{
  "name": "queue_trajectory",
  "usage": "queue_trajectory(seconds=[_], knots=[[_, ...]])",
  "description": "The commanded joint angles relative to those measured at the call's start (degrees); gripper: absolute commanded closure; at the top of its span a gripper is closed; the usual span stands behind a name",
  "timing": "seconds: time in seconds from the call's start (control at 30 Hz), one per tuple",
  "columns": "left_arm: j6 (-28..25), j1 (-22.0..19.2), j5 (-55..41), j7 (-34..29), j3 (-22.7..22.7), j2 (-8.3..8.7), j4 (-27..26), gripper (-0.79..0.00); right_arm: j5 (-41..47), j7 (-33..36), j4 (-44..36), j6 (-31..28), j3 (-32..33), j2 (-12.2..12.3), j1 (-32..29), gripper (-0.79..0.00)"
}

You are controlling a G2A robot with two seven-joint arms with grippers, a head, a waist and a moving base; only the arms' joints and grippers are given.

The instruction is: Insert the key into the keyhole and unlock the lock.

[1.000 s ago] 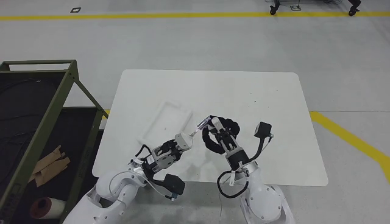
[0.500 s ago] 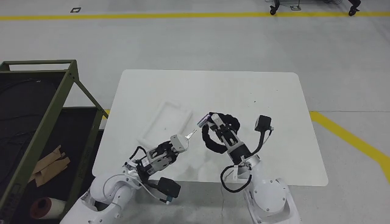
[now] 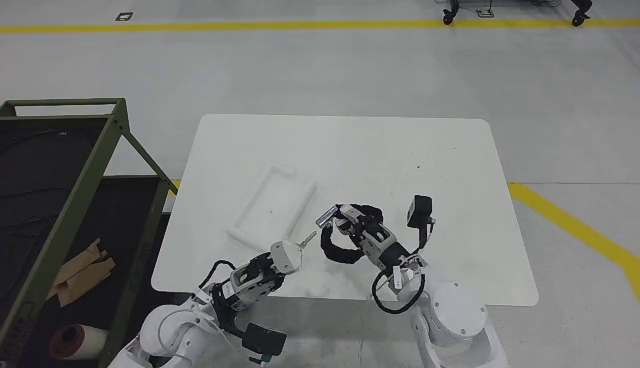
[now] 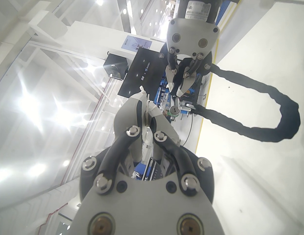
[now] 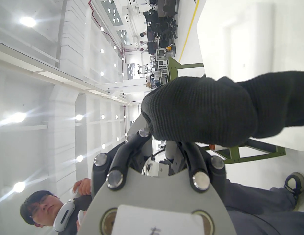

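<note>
Above the tabletop's (image 3: pixel 450 168) near edge, key (image 4: pixel 147 113) sits near keyhole (image 4: pixel 174 110).
Left tool (image 4: pixel 147 103) clenches key, right tool (image 4: pixel 177 91) grips lock (image 4: pixel 240 129); slight misalignment could make the tip jam or skid.

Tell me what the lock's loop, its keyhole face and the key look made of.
The loop looks like a matte black knitted fabric sleeve; ribbed weave shows in the right wrist view, the core is hidden. The keyhole face looks like bright metal, perhaps steel: it glints silver around a dark slot. The key looks like pale metal, too small to be sure.
</note>
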Motion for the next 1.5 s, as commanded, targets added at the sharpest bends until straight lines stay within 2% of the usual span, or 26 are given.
queue_trajectory(seconds=[0.0, 0.37, 0.5, 0.7, 0.8, 1.03, 1.47], knots=[[0.34, 0.30, -0.18, 0.16, -0.06, 0.00, -0.11, 0.000, -0.05, -0.50, -0.16, -0.36, 0.15, 0.01, -0.05, 0.000], [0.27, 0.29, -0.18, -0.59, -0.25, -0.01, -0.28, 0.000, -0.05, -0.50, -0.16, -0.36, 0.15, 0.01, -0.05, 0.000], [-0.35, 0.40, -0.12, 0.20, -1.53, 0.19, -0.32, 0.000, 4.14, 0.30, 0.36, -1.09, 0.33, 0.06, -0.45, 0.000], [-2.03, 0.72, -1.10, 3.09, -3.33, 0.57, -0.11, 0.000, 11.79, 3.41, 1.23, 0.77, 1.98, 0.36, -0.27, 0.000], [-2.81, 0.80, -1.92, 3.98, -3.74, 0.65, 0.13, 0.000, 12.89, 4.17, 1.30, 0.97, 2.47, 0.61, -0.23, 0.000], [-3.09, 0.20, -3.26, 4.82, -3.14, 0.50, 0.65, 0.000, 15.04, 4.73, 1.50, -0.01, 2.93, 1.09, -0.29, 0.000], [-3.25, -2.88, -4.22, 3.42, -1.00, -0.19, 2.02, 0.000, 15.69, 3.98, 0.64, -5.91, 2.77, 1.88, -1.64, 0.000]])
